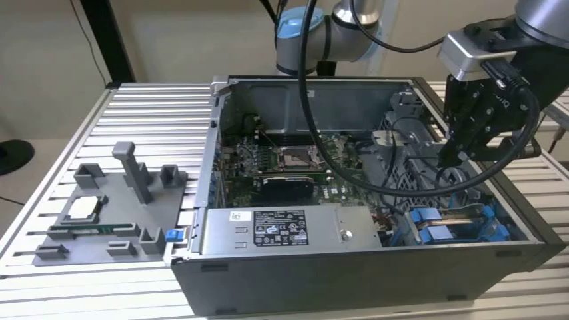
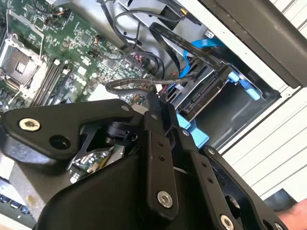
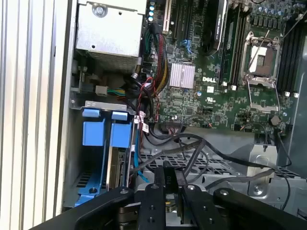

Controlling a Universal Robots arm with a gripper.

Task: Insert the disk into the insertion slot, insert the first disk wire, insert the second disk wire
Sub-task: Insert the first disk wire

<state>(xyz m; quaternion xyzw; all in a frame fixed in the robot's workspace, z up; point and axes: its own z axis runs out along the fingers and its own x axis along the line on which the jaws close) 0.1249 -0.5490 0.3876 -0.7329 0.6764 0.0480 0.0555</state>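
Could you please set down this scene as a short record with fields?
surface: slatted metal table
case: open computer case, motherboard exposed
disk: disk in its blue carrier, apparently lying in the insertion slot
gripper: gripper over the case at the exterior view's right, close to a braided cable
beside the slot: labelled power supply box
aside: grey fixture on the table at the exterior view's left
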